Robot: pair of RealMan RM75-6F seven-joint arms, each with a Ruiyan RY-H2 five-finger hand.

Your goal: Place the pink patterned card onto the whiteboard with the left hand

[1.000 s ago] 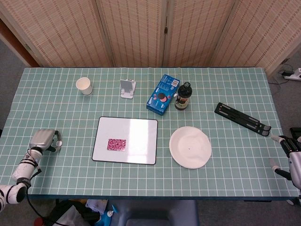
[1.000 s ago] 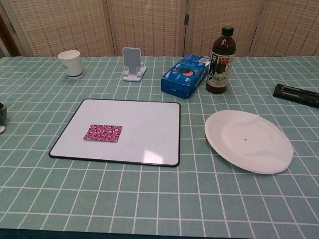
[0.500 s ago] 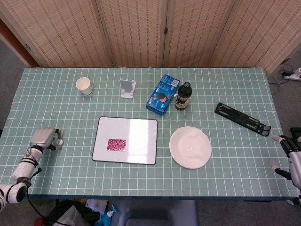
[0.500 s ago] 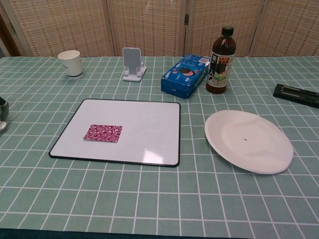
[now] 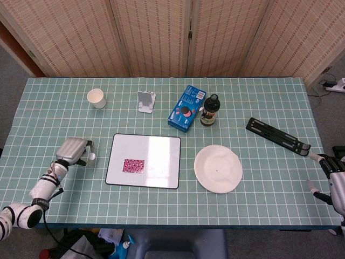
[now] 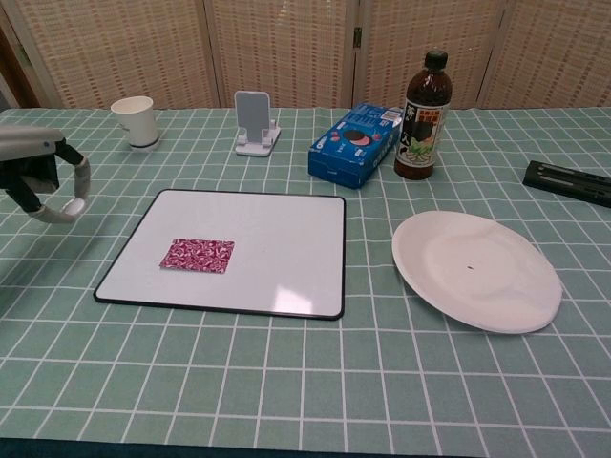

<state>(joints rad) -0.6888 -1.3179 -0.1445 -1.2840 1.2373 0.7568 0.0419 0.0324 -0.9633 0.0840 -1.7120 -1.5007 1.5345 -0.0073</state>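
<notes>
The pink patterned card (image 5: 133, 165) (image 6: 197, 255) lies flat on the lower left part of the whiteboard (image 5: 159, 154) (image 6: 277, 234), with nothing touching it. My left hand (image 5: 75, 151) (image 6: 43, 174) hovers just left of the whiteboard's left edge, a little above the table. It holds nothing and its fingers are loosely curved. My right hand (image 5: 330, 181) sits at the far right edge of the table with fingers spread and nothing in it; the chest view does not show it.
Along the back stand a paper cup (image 5: 96, 98), a white phone stand (image 5: 146, 101), a blue biscuit box (image 5: 186, 108) and a dark bottle (image 5: 209, 110). A white plate (image 5: 218, 168) lies right of the whiteboard. A black folding stand (image 5: 278, 134) lies far right.
My left hand has risen from the table's left edge and moved right toward the whiteboard. The card, the whiteboard and the right hand have stayed put.
</notes>
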